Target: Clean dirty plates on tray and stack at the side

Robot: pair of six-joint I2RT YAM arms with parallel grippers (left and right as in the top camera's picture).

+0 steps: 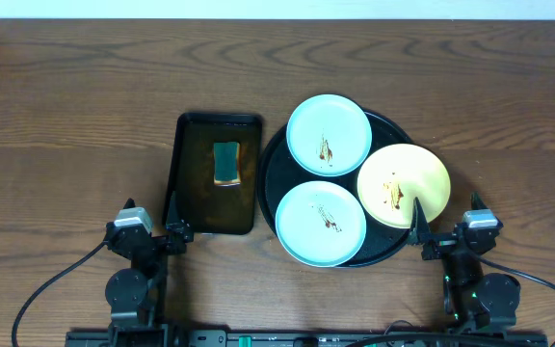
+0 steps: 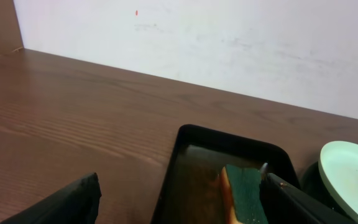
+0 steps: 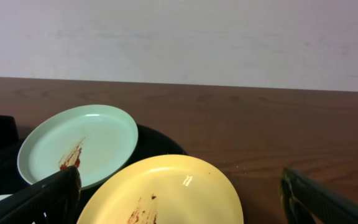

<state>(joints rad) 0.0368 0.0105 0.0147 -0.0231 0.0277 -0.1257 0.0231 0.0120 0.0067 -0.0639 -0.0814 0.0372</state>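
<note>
The round black tray (image 1: 274, 178) holds three smeared plates: a mint plate at the back (image 1: 329, 134), a mint plate at the front (image 1: 321, 224) and a yellow plate (image 1: 403, 185) on the right. My right gripper (image 1: 448, 229) is open and empty, raised at the tray's front right. In the right wrist view its jaws (image 3: 182, 208) straddle the yellow plate (image 3: 173, 186) without touching it, with the back mint plate (image 3: 79, 143) beyond. My left gripper (image 1: 152, 229) is open and empty at the near left. Its jaws also show in the left wrist view (image 2: 179, 208).
A rectangular black tray (image 1: 189, 173) with a green-and-yellow sponge (image 1: 225, 162) lies left of the round tray. It shows in the left wrist view (image 2: 229, 140) with the sponge (image 2: 244, 193). Bare wood tabletop (image 1: 75, 125) spreads left, back and right.
</note>
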